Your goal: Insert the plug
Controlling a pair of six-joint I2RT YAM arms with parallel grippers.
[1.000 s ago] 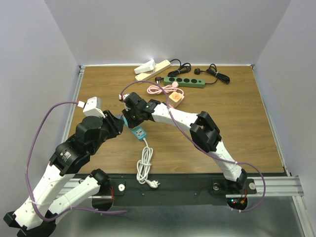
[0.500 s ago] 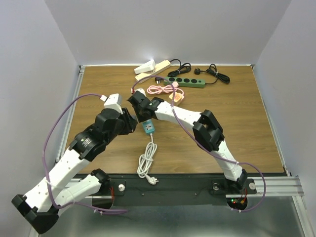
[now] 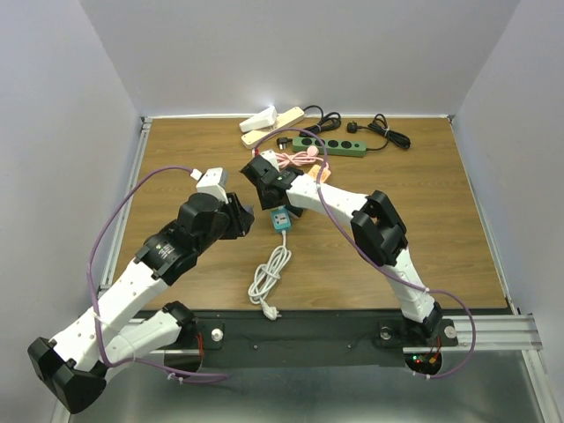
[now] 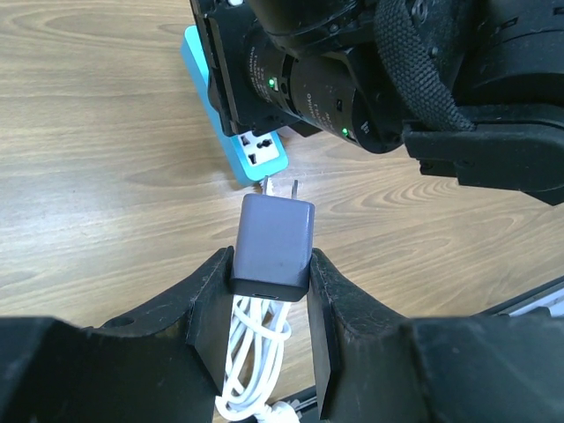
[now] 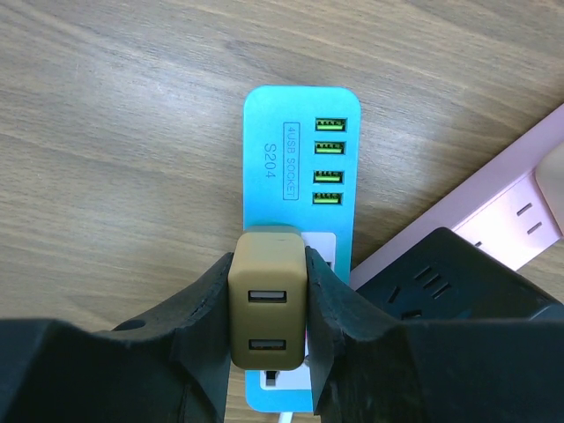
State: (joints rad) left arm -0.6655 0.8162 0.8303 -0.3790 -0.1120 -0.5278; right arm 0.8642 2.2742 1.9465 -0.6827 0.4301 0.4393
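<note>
A sky-blue power strip [image 5: 300, 159] with green USB ports [image 5: 324, 162] stands out against the brown wood-grain table [image 5: 106, 132]. The charger [image 5: 266, 308] is tan, the adapter [image 4: 273, 245] slate-grey, the blue strip's cable white, alongside a pink strip [image 5: 520, 211] and a black strip [image 5: 458, 291].

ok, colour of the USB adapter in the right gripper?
Tan-brown two-port USB adapter; right wrist view shows it best.

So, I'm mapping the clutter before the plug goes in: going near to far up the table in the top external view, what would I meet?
Nearest first: white coiled cable → blue power strip → green power strip → pale power strips by the far edge.
</note>
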